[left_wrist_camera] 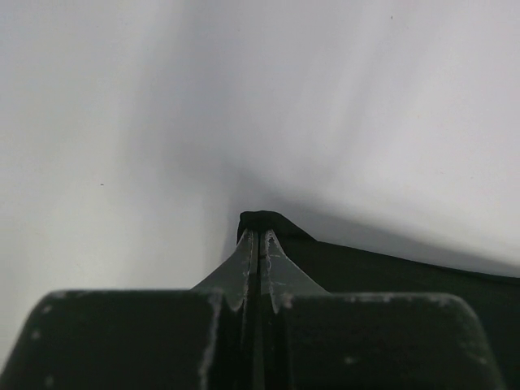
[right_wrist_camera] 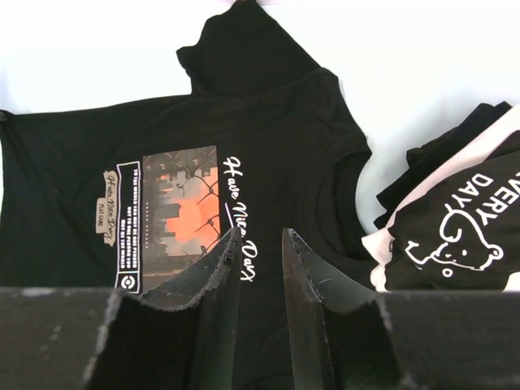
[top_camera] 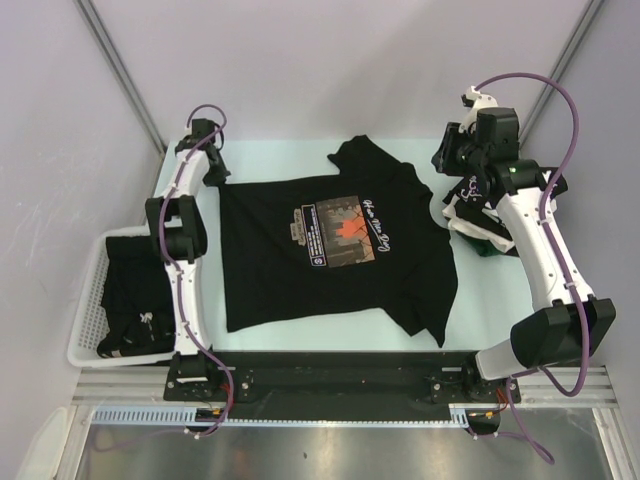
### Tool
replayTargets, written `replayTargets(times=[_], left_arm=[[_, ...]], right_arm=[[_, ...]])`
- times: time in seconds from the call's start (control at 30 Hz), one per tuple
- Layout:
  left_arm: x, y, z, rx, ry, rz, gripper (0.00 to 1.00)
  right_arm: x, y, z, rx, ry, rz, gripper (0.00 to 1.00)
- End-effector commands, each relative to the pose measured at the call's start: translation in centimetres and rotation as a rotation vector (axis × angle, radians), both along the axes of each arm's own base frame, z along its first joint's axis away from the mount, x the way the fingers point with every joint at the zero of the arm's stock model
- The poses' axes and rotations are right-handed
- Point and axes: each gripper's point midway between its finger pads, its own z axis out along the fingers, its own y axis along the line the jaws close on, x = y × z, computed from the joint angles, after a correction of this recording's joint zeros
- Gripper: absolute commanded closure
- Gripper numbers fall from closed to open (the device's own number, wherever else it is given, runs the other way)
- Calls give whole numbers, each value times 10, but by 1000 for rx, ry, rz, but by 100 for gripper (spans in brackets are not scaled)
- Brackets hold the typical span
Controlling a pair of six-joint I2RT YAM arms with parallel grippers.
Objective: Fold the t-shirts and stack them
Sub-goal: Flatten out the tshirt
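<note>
Black cotton, the t-shirt (top_camera: 340, 260) lies spread flat in the middle of the pale table (top_camera: 480, 310), its orange print (top_camera: 340, 232) facing up and its collar toward the right. The left gripper (left_wrist_camera: 258, 237) is pinched together on the shirt's far left hem corner. The right gripper (right_wrist_camera: 260, 236) hovers at the collar end, fingers apart, holding nothing. Just right of the collar sits a pile of shirts (top_camera: 478, 225) with white lettering; more black shirts (top_camera: 135, 300) lie in the white basket (top_camera: 85, 335) at the left.
</note>
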Motion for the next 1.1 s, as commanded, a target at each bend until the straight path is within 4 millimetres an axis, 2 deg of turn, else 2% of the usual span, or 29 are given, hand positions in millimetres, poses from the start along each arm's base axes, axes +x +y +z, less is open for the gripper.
replayTargets(times=[0.0, 0.13, 0.3, 0.37, 0.4, 0.43, 0.47, 0.5, 0.53, 0.57, 0.67, 0.7, 0.73, 0.77, 0.8, 0.83, 0.87, 0.9, 0.93, 0.97, 1.0, 1.07], left_arm=[[13, 19, 32, 26, -107, 48, 100], [16, 18, 35, 9, -129, 48, 99], [20, -1, 49, -75, -180, -12, 85], [18, -7, 70, -102, -237, -31, 81], [17, -14, 79, -128, -260, -53, 80], [14, -16, 99, -136, -303, -62, 79], [12, -20, 110, -149, -327, -76, 77], [8, -26, 120, -168, -342, -92, 76], [0, -30, 137, -180, -372, -108, 76], [-4, -37, 145, -190, -382, -126, 75], [-33, -59, 164, -210, -392, -195, 73], [-46, -65, 183, -208, -418, -214, 73], [-62, -71, 166, -213, -364, -223, 73], [-73, -81, 166, -209, -354, -252, 73], [-85, -83, 164, -207, -340, -253, 73], [-106, -98, 160, -219, -319, -288, 73], [-118, -109, 157, -220, -305, -311, 73], [-132, -114, 167, -219, -325, -321, 73], [-149, -119, 150, -224, -280, -329, 72], [-160, -129, 147, -226, -268, -348, 72], [-178, -132, 143, -229, -257, -352, 72], [-196, -143, 141, -257, -250, -366, 71]], right_arm=[[5, -3, 14, -20, -46, -6, 69], [4, -4, 8, -29, -27, -10, 68], [-2, -10, 3, -69, -9, -16, 68], [-9, -12, 8, -90, -20, -14, 68], [-13, -14, 4, -109, -10, -23, 68], [-16, -13, 4, -119, -10, -15, 68], [-22, -15, 8, -139, -21, -30, 67], [-29, -15, 1, -153, 1, -30, 67], [-33, -15, -1, -157, 10, -36, 67], [-40, -14, 1, -136, 14, -50, 66], [-62, -11, -18, -87, 120, -52, 64], [-75, -8, -28, -81, 185, -34, 67], [-83, -7, -39, -80, 230, -33, 68], [-90, -8, -45, -60, 261, -52, 69], [-103, -4, -49, -40, 288, -27, 69], [-112, -3, -59, -31, 321, -23, 69], [-122, -2, -66, -25, 349, -23, 69], [-132, 2, -66, -1, 355, -1, 68], [-140, 3, -72, 3, 380, 2, 68], [-154, 1, -89, -7, 440, 0, 68], [-163, 2, -93, -2, 455, 6, 67], [-182, 0, -114, 1, 536, 2, 67]])
